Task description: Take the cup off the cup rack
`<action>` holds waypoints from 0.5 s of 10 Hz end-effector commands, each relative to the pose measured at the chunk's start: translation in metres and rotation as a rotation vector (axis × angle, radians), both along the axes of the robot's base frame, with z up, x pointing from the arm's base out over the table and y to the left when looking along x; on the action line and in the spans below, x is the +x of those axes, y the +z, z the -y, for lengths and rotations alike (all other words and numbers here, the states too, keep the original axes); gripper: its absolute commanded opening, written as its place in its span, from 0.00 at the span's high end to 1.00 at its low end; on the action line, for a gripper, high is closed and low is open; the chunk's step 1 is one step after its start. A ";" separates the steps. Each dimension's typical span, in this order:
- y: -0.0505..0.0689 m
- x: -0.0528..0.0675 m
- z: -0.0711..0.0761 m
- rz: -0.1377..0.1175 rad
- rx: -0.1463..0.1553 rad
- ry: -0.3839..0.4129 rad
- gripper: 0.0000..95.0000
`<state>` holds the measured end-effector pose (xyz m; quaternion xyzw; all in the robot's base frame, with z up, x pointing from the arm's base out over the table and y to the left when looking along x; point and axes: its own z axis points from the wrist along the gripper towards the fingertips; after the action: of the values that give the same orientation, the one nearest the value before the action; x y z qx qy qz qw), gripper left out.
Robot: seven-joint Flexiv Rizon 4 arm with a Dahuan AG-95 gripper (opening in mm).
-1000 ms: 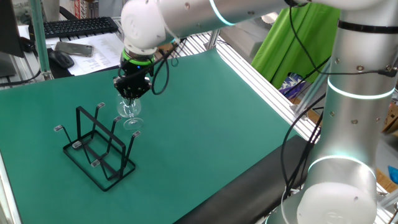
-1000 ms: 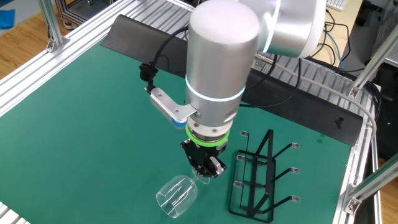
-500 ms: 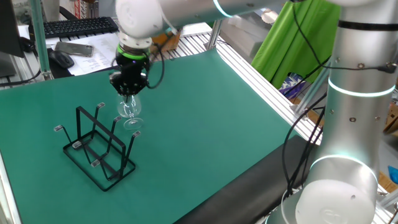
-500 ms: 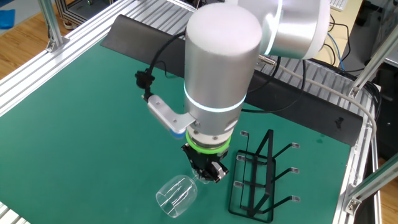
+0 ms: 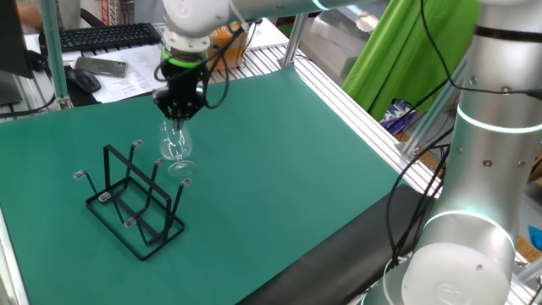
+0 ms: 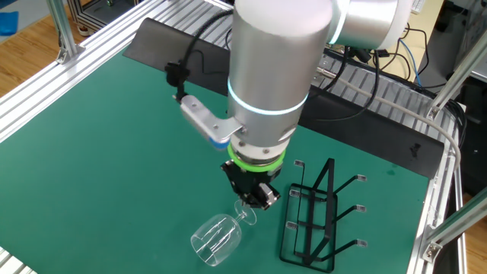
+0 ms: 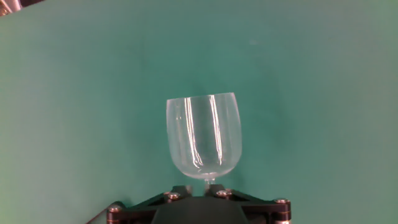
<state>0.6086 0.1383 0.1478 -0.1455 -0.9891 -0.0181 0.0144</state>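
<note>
Gripper (image 6: 254, 199) points down, fingers closed on nothing above the wine glass (image 6: 215, 239); glass lies on its side on the green mat (image 5: 279, 161), just beside the wire cup rack (image 5: 134, 203), off its prongs. Count: one glass, one rack, one arm. Beyond the mat behind the rack: keyboard (image 5: 108, 36), mouse (image 5: 84, 80), papers. Glass fully clear, rounded bowl (image 7: 204, 143), no contents visible.

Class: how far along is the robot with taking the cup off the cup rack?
Done: the cup lies on its side on the green mat beside the cup rack, on no prong. In hand: the shut gripper hangs above its foot, apparently not holding it. Left: probably only withdrawing the arm.
</note>
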 end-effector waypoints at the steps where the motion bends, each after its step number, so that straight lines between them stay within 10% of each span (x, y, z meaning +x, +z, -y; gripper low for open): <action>1: 0.004 0.007 0.004 -0.040 0.010 0.005 1.00; 5: 0.014 0.003 0.014 -0.049 0.005 -0.018 1.00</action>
<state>0.6086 0.1206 0.1614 -0.1564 -0.9870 -0.0165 0.0319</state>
